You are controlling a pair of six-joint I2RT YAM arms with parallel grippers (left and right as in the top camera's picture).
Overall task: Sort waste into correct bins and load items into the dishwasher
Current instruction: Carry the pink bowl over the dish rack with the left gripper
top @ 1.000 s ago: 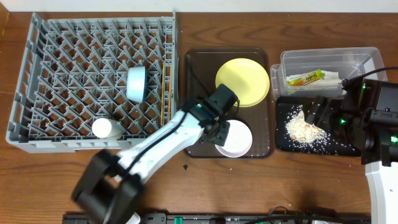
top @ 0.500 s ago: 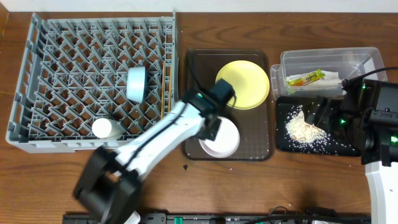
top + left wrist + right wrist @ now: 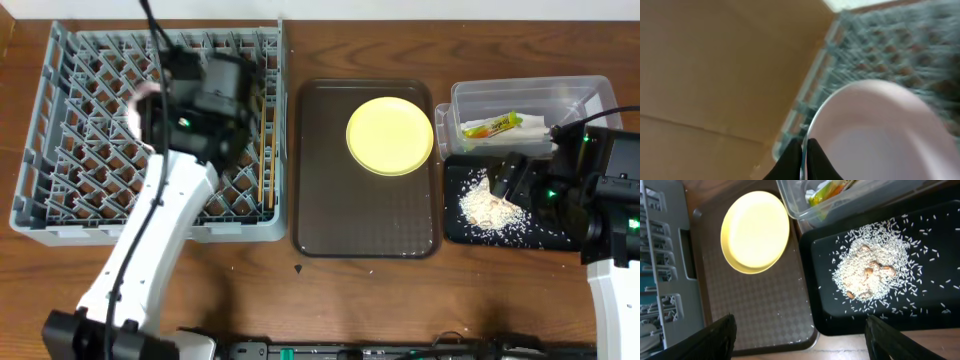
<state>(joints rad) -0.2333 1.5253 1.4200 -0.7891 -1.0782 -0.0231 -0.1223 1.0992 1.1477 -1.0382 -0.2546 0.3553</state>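
The white bowl [image 3: 880, 135] has left the brown serving tray [image 3: 365, 220], where it lay near the front edge half a second ago. The left arm has swung it across to the grey dish rack [image 3: 95, 165], which sits on the table [image 3: 400, 300] directly left of that tray in the overhead view. The left end effector [image 3: 804, 155] is clenched on the bowl's rim, one dark finger on each side, and the bowl hangs blurred over the rack's pegs; whether it touches them cannot be told. Two wooden chopsticks [image 3: 264, 150] lie along the rack's edge nearest the tray.

The yellow plate [image 3: 390, 133] rests alone on the serving tray, toward its far right corner. Just right of the tray, the shallow black tray [image 3: 455, 232] carries a heap of rice scraps [image 3: 490, 208], with loose grains scattered around it. Behind the black tray, the clear tub [image 3: 585, 92] holds the green-and-yellow sachet [image 3: 492, 126] beside a crumpled white napkin [image 3: 535, 122]. The right end effector [image 3: 802, 340] hovers above the black tray's far half, its fingers spread wide and gripping nothing.
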